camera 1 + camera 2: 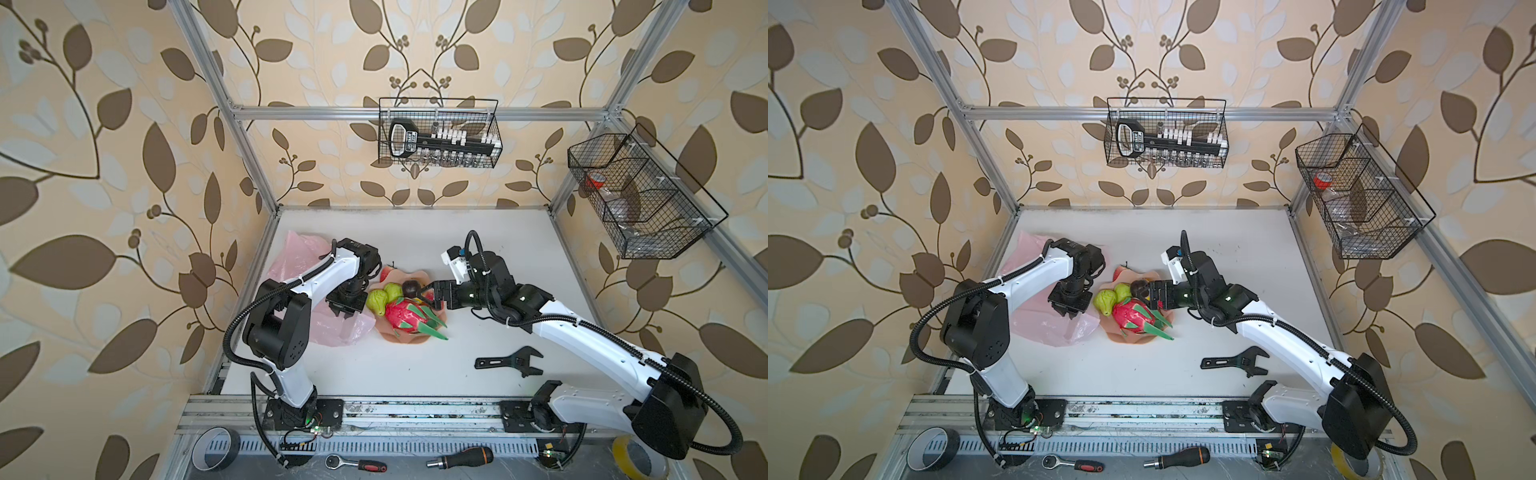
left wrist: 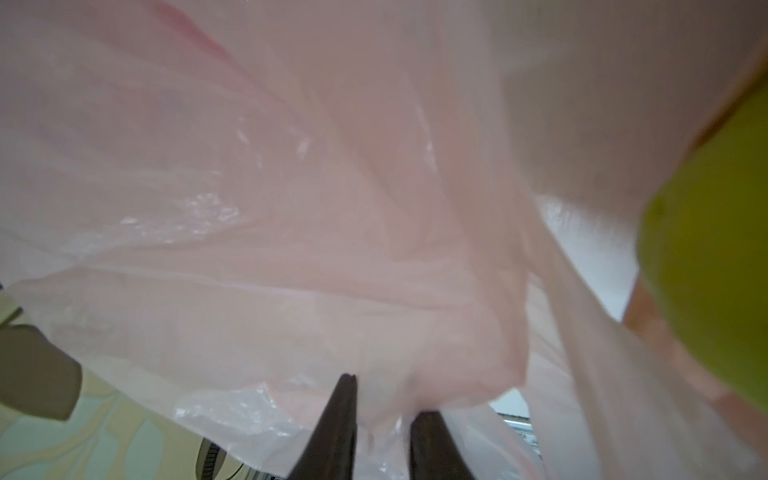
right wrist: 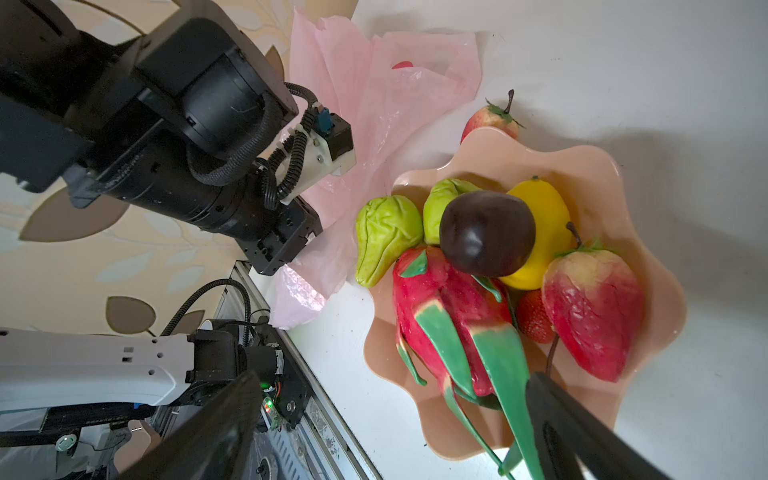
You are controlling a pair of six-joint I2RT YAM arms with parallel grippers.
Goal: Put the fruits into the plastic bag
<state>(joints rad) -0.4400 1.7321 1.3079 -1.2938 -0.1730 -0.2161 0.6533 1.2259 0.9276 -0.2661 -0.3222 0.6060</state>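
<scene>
Toy fruits [image 3: 486,237] in a heap — crumpled pale pink plastic bag [image 3: 386,104] alongside

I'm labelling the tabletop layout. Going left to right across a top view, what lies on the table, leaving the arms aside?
plastic bag → green pear → dragon fruit → wrench

Cream wallpaper with large brown and pale leaf sprigs [image 1: 104,166] covers the walls on three sides. A silver aluminium frame [image 1: 316,113] surrounds a plain white desk [image 1: 415,241] in soft, even light. A black wire back basket [image 1: 386,158] and a black wire side basket [image 1: 673,232] hang from its rails.
</scene>
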